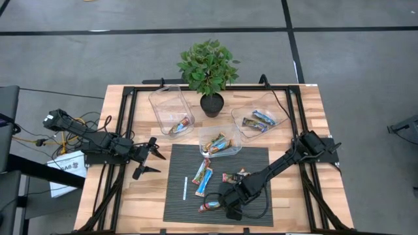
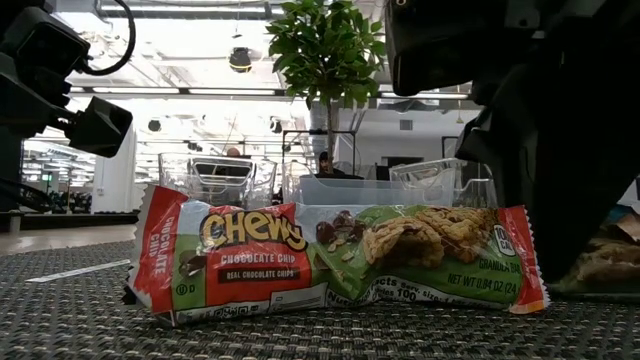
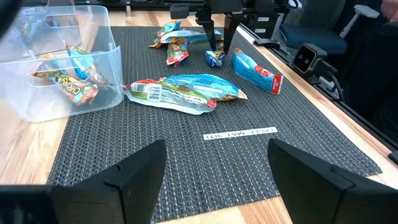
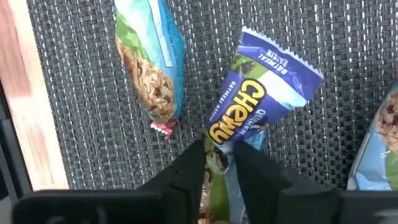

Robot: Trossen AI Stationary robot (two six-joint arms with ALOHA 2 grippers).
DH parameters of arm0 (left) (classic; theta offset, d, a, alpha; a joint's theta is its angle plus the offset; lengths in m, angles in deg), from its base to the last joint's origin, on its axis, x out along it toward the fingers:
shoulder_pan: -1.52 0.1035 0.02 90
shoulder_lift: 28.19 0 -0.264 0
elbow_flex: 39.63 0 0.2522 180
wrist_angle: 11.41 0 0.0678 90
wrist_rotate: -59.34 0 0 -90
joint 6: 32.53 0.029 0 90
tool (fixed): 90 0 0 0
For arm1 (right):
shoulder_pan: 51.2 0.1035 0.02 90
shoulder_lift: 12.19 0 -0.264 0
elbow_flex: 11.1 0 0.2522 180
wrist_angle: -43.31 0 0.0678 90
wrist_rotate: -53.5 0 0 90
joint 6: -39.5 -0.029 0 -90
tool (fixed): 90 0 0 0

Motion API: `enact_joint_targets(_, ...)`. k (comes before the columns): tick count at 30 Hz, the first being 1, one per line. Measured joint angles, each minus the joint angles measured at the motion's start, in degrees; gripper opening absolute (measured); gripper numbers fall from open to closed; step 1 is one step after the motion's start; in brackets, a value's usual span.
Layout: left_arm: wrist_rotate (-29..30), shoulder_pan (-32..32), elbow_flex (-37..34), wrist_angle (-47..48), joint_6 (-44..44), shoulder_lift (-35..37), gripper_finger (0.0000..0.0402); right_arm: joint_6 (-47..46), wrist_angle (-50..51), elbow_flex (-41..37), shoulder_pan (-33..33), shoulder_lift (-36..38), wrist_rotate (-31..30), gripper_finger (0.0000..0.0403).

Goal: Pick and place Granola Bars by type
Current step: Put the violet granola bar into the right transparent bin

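Closing on the blue Chewy bar (image 4: 249, 112), the right hand (image 4: 219, 163) is pinching the middle of the wrapper, its fingers narrowed to a slim gap around the foil. This bar is lying on the dark mat (image 1: 255, 160), near the mat's front edge, with the red-and-green Chewy bar (image 2: 340, 255) just beside it. The left hand (image 1: 149, 160) is hovering spread wide over the counter (image 1: 117, 104) at the mat's left edge, holding nothing.

The bars are probably light and slightly stiff, and the glossy film is likely slippery, so a grip across the flat end seal or the body should hold better than one at a corner. More loose bars (image 1: 204, 175) are lying close together on the mat, leaving little room for sideways motion. Three clear bins (image 1: 171, 108) are standing behind the mat, and the potted plant (image 1: 209, 72) is standing between two of them.
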Motion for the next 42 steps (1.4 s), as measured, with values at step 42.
enact_joint_targets(42, -0.09, -0.02, 0.02, 0.09, -0.02, 0.00, 0.0274, 2.02, -0.94, -0.11, -3.74, 12.38, 2.94, 0.0003)
